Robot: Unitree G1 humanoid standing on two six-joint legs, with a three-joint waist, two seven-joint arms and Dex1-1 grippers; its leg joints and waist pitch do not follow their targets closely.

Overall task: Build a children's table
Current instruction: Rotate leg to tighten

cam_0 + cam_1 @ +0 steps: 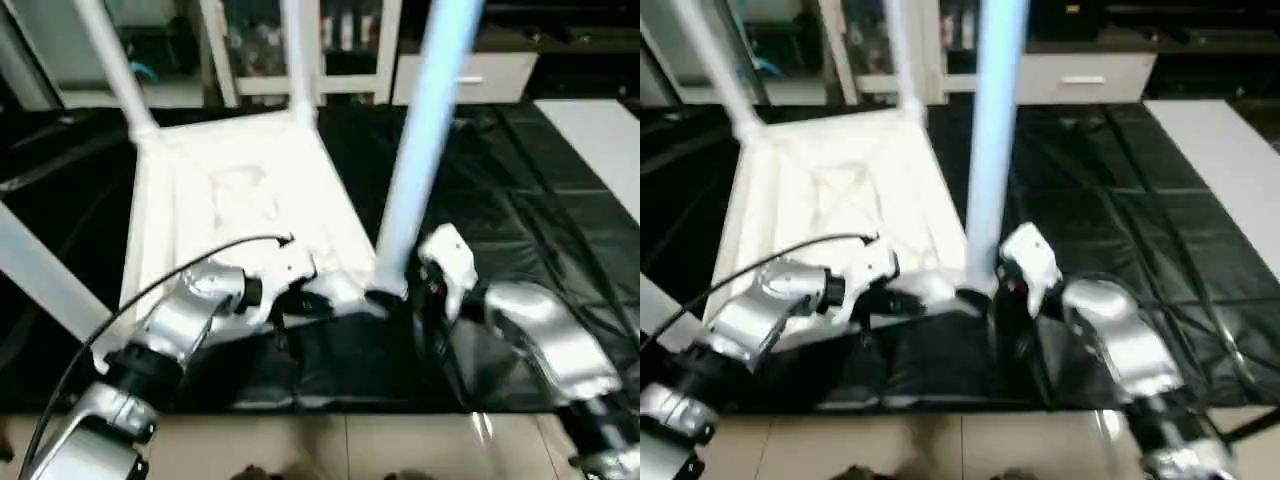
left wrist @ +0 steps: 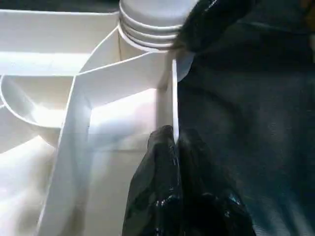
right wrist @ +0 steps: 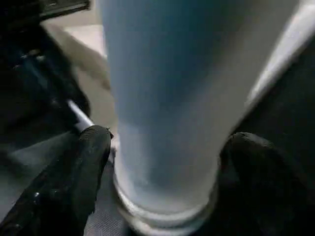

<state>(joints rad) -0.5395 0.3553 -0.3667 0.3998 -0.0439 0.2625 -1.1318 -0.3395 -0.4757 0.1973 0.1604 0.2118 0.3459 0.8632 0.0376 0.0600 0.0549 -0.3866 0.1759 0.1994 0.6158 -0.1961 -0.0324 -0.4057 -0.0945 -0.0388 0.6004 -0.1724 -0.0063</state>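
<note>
1. Left gripper [image 2: 173,147]: fingers pinched together on the thin near edge wall of the tabletop [image 1: 240,190], just left of the near right corner socket.
2. Right gripper [image 3: 162,162]: fingers spread wide on either side of the base of the near right leg [image 1: 425,140]; contact cannot be confirmed.
3. Tabletop: lies upside down, ribbed side up, on the black-covered work surface [image 1: 520,190], left of centre.
4. Legs: stand in the corner sockets; two far legs [image 1: 115,65] rise at the far edge.
</note>
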